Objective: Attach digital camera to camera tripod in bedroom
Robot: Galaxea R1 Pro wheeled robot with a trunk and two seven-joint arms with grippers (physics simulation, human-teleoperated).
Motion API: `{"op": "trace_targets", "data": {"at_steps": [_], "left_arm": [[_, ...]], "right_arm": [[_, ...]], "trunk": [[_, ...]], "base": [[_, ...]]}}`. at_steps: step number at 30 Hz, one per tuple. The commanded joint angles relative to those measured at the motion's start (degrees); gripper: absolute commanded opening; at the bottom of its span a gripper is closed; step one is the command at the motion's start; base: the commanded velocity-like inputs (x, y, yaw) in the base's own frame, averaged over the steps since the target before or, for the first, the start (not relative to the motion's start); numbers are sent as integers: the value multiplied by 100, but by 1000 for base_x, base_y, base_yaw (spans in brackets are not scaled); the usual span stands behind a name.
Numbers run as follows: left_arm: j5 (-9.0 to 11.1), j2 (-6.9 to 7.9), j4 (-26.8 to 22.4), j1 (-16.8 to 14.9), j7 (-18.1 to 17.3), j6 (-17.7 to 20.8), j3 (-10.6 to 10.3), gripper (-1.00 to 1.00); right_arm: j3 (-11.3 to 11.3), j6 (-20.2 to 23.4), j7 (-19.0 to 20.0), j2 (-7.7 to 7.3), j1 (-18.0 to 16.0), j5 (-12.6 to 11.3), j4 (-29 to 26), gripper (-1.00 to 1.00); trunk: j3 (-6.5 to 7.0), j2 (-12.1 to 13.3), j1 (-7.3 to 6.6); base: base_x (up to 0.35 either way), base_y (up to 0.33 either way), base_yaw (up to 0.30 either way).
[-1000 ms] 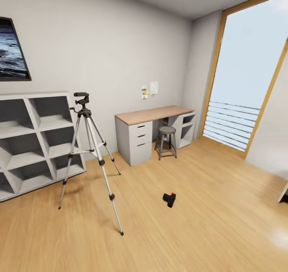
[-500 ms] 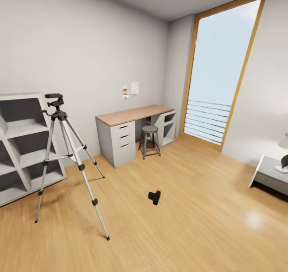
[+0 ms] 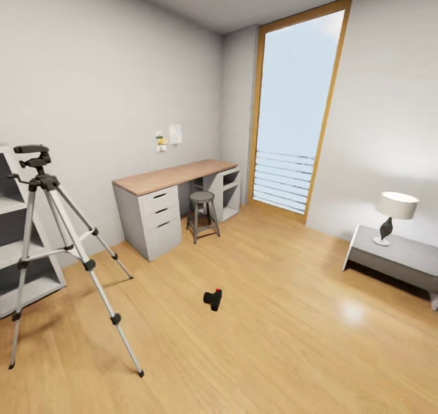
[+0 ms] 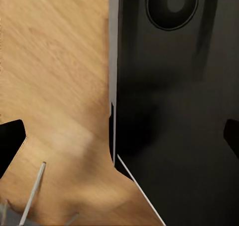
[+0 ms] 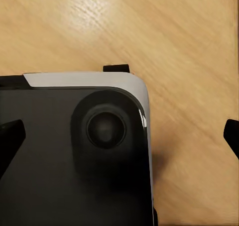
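Observation:
The digital camera (image 3: 213,299), small and black with a red dot on top, lies on the wood floor near the middle of the head view. The camera tripod (image 3: 44,181) stands upright at the left on silver legs, its dark head bare, roughly a metre from the camera. In the left wrist view my left gripper (image 4: 119,141) is open over the floor beside my black base (image 4: 169,86), with nothing between its fingertips (image 4: 11,142). My right gripper (image 5: 119,136) is likewise open, over the base (image 5: 64,156), holding nothing.
A grey desk with a wood top (image 3: 164,179) and a round stool (image 3: 202,213) stand at the back wall. A white cube shelf (image 3: 18,249) sits behind the tripod. A tall window (image 3: 292,109) is at the back right, and a low table (image 3: 395,252) with a lamp (image 3: 394,210) at the right.
The head view has swung to the right, so tripod, camera and desk sit further left in the picture. The low table and lamp have come into view. Nothing in the room has moved.

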Motion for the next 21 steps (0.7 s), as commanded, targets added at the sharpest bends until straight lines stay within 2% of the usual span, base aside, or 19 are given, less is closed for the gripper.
{"op": "trace_targets", "data": {"at_steps": [1,7,21], "left_arm": [[9,1,-12,5,0,-4,3,100],[9,2,-12,5,0,-2,3,100],[9,2,-12,5,0,4,3,100]], "right_arm": [[-44,-14,17,1,0,-1,-3,100],[-44,-14,17,1,0,-1,-3,100],[-43,-14,17,1,0,-1,-3,100]], "trunk": [[-4,-2,0],[-4,-2,0],[-4,-2,0]], "base": [[32,0,-300],[117,0,-300],[191,0,-300]]}}
